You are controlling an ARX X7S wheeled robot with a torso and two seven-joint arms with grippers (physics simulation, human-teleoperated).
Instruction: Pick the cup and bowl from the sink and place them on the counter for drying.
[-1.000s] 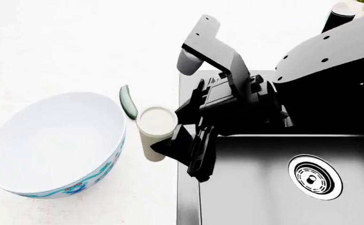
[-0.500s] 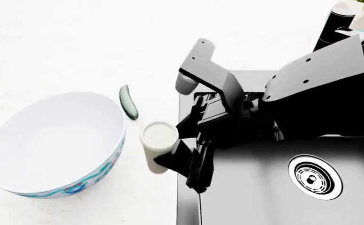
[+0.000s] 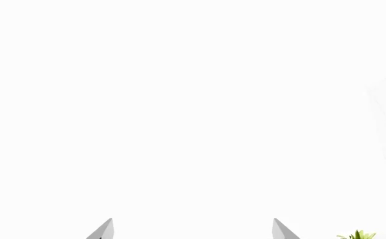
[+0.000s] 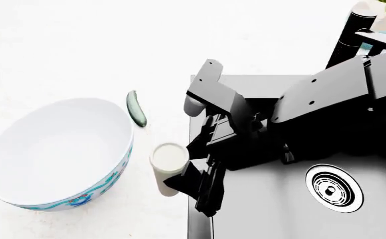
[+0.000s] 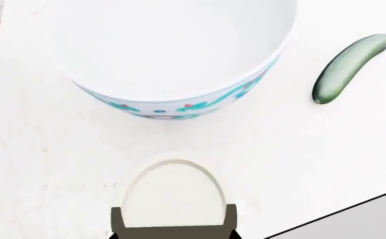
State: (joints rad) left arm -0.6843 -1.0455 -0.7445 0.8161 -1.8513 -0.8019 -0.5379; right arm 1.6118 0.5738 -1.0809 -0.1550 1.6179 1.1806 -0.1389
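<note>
Presently, on the counter: the bowl, upright, stood beyond the right gripper's fingertips. A green cucumber lay farther off, beside the bowl. The cup stood upright, clamped between that gripper's fingers at the sink rim. Left gripper: two fingertips showed apart, nothing between them.

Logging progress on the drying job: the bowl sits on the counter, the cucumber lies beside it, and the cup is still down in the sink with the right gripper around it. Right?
Not quite. The cup is over the counter, beside the bowl, not in the sink; the head view shows this. The right gripper does hold it, and the cucumber lies by the bowl.
</note>
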